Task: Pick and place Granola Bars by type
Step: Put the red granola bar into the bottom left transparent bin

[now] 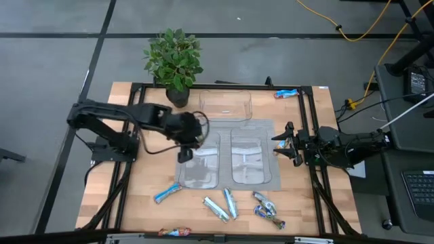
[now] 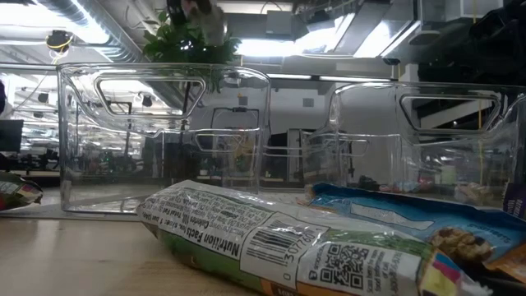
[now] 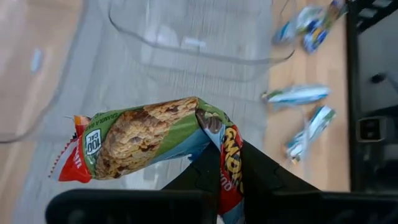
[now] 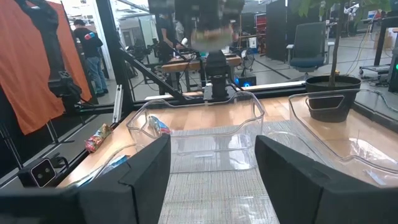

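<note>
High view: potted plant (image 1: 173, 59) stands left of the back one of three clear trays (image 1: 225, 106).

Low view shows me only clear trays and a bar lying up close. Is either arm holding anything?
Observer: Yes, the left gripper is shut on a green-wrapped bar.
Operator: Where is it?
Observer: Above the tray nearer the left arm, on the grey mat.
Operator: And the other arm?
Observer: The right gripper is beside the other mat tray, fingers open, empty.
</note>
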You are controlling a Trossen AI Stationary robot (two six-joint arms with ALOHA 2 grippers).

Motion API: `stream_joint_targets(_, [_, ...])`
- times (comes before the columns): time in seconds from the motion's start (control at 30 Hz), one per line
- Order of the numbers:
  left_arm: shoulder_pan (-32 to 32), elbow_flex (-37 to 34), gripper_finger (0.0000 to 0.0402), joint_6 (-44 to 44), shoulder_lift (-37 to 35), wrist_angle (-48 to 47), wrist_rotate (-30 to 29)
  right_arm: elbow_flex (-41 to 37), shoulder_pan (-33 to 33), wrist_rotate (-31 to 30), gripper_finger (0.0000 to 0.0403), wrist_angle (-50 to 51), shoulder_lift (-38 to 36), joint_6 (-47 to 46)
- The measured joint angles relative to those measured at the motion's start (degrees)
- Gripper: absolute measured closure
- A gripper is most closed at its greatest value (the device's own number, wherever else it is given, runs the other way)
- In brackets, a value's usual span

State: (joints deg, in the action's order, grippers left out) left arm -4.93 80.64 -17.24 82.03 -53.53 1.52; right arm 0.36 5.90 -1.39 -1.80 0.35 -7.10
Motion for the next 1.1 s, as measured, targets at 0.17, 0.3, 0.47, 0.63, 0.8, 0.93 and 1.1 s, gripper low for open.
stream_joint_targets(0.17, [-1.2,0.0,0.0374,-0.9,7.2,-0.1,0.0,0.0,0.0,0.0,0.0167,0.0,0.0,0.0])
stream_joint_targets(0.3, [-2.3,0.0,0.0375,-1.6,13.5,-0.1,-0.2,0.0,0.0,0.0,0.0167,0.0,0.0,-0.1])
stream_joint_targets(0.47, [-4.1,0.0,0.037,-4.5,21.3,0.3,0.8,0.0,0.0,0.0,0.0167,0.0,0.0,-0.1])
stream_joint_targets(0.63, [-5.4,0.0,0.0374,-7.1,25.9,3.1,3.7,0.0,0.0,0.0,0.0167,0.0,0.0,0.0])
stream_joint_targets(0.8, [-5.6,0.0,0.0372,-9.4,27.6,3.8,3.5,0.0,0.0,0.0,0.0167,0.0,0.0,-0.1])
stream_joint_targets(0.93, [-5.6,0.0,0.0362,-9.6,27.9,3.7,3.3,0.0,0.0,0.0,0.0167,0.0,0.0,-0.1])
stream_joint_targets(1.1, [-5.6,0.0,0.035,-8.9,27.6,3.5,2.8,0.0,0.0,0.0,0.0167,0.0,0.0,-0.1])
